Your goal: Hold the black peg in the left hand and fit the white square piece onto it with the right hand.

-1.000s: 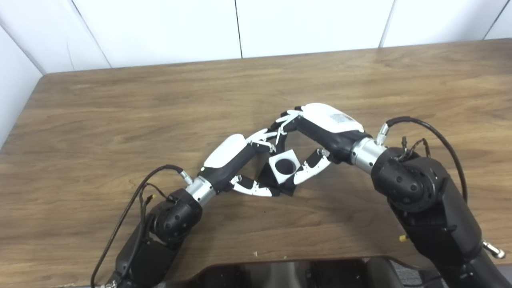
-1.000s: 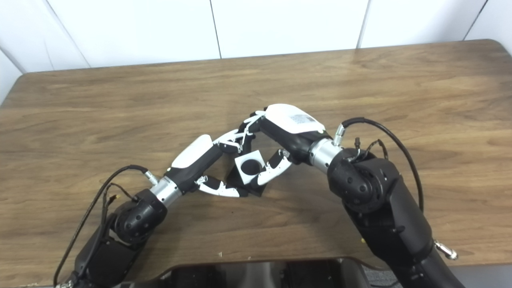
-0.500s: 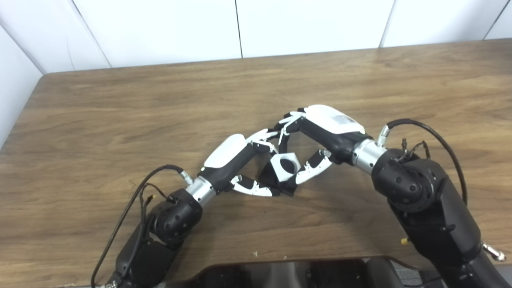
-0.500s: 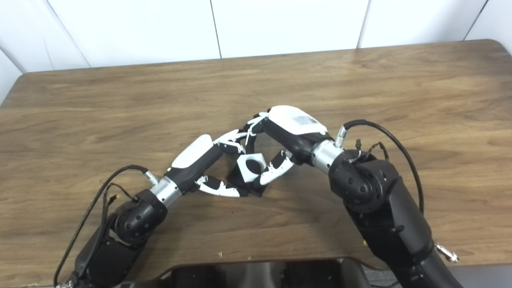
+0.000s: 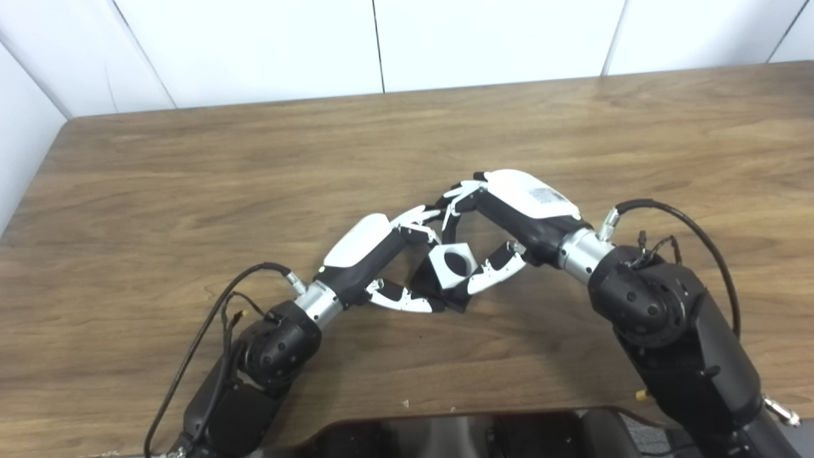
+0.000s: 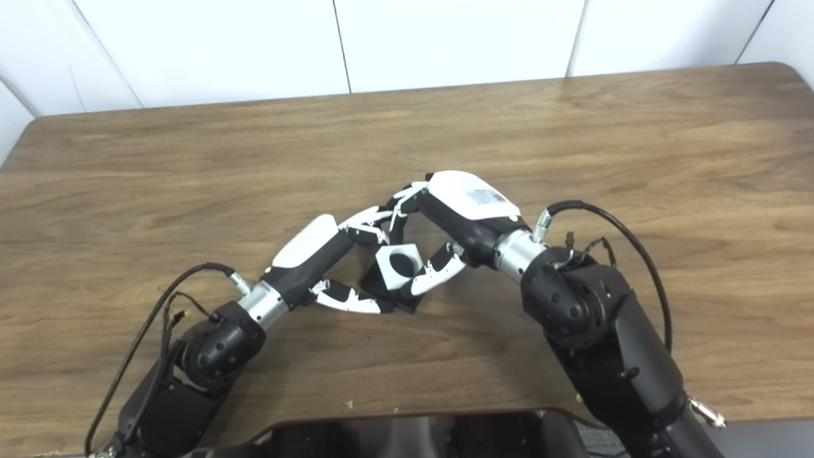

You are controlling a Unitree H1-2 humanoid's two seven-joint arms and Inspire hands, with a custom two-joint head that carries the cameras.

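Observation:
My two hands meet near the middle of the wooden table (image 5: 191,178). The left hand (image 5: 381,254) is shut on a black peg piece (image 5: 425,285), whose dark base shows between its thumb and fingers. The right hand (image 5: 502,216) is shut on the white square piece (image 5: 450,266), pinched between thumb (image 5: 493,270) and fingers. That piece has a round hole in its face and sits directly over the black peg, touching or nearly touching it. Whether the peg is inside the hole is hidden. In the right eye view the white square piece (image 6: 397,266) shows the same.
A dark robot body panel (image 5: 445,436) lies along the bottom edge. Cables (image 5: 210,318) loop off both wrists. The table's back edge meets a white wall (image 5: 381,38), and its left edge runs far from the left arm.
The white square piece has tilted and dropped slightly toward the black peg, its hole now lighter inside. The right forearm barely moved. The left hand stayed put.

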